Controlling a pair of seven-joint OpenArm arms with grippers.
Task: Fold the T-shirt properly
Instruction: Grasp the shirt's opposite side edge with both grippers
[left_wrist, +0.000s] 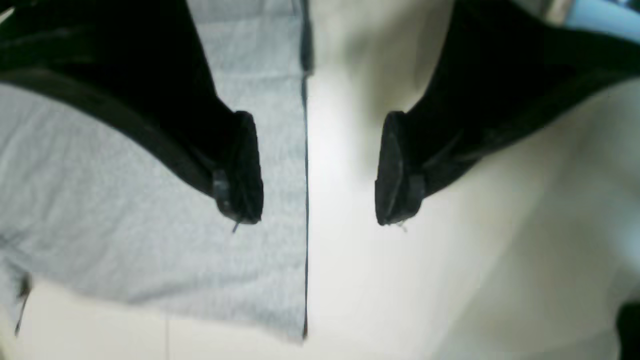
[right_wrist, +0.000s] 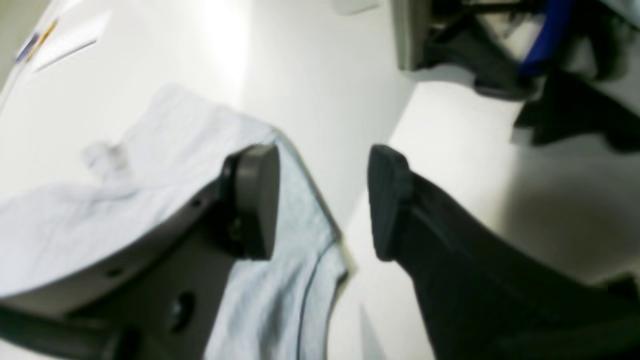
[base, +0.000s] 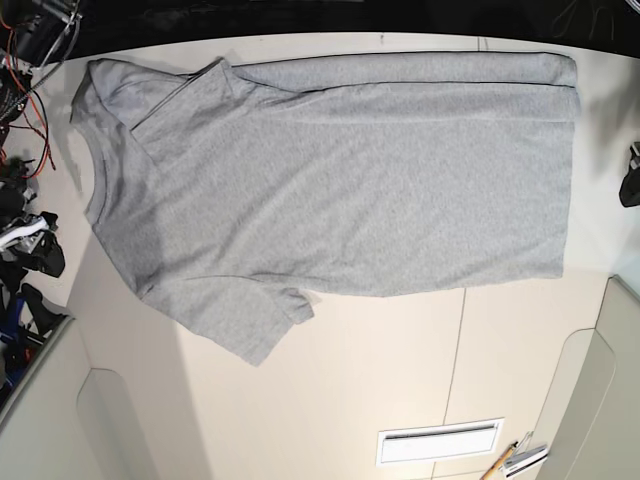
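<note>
- Between the two sets of jaws, well, mostly: the light heather-grey cotton T-shirt (base: 380, 190) is spread on the pale, smooth tabletop (base: 350, 400), one long side folded inward, one sleeve sticking out.
- Biggest worry imo: the folded strip has loose wrinkles near the right arm's end, so a sideways tug there could skew the fold or pop it open.
- Also, that sleeve lies crooked. Fold over it as is and you'd probably get a lump.
- Pinching too shallow at the hem could grab just one layer, and the rest would lag behind.
- Left black gripper (left_wrist: 319, 170): jaws wide apart, nothing between them. The shirt's straight edge runs through the gap in its wrist view; can't tell if a tip touches cloth.
- Right black gripper (right_wrist: 324, 202): jaws well spread too, holding nothing. Shirt's beyond and below the tips in its wrist view, and the base view shows them beside it, apart.
</note>
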